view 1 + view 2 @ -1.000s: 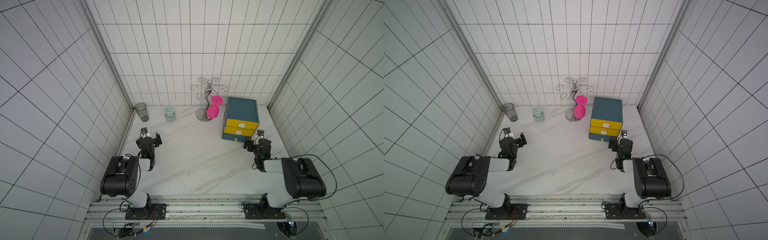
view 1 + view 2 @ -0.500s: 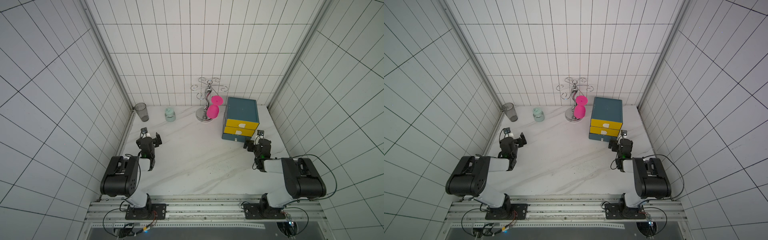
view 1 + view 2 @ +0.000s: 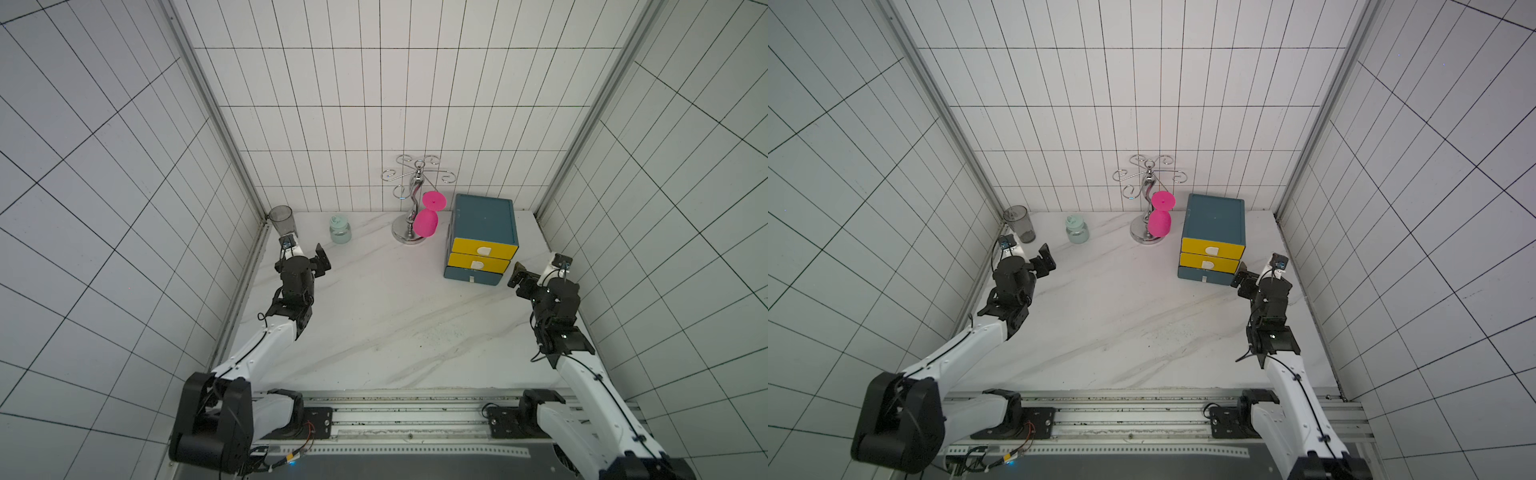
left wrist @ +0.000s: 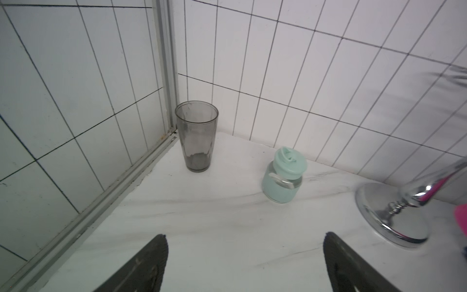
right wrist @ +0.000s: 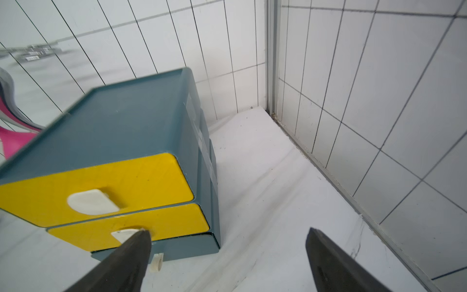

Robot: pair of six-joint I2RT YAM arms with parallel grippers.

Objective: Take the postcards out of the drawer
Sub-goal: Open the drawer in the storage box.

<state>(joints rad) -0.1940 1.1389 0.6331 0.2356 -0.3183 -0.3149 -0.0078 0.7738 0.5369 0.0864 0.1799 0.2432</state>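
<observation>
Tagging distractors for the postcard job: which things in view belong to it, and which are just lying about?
Belongs to the job:
- teal drawer unit; yellow drawers both shut, postcards not in sight
- right gripper, open, near its front corner

Lying about:
- grey tumbler
- mint-lidded jar
- chrome stemware rack
- pink glass hanging on the rack

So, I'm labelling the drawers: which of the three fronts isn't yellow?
The bottom drawer: its front is teal like the cabinet, with a small white tab. The top drawer and middle drawer have yellow fronts.
</observation>
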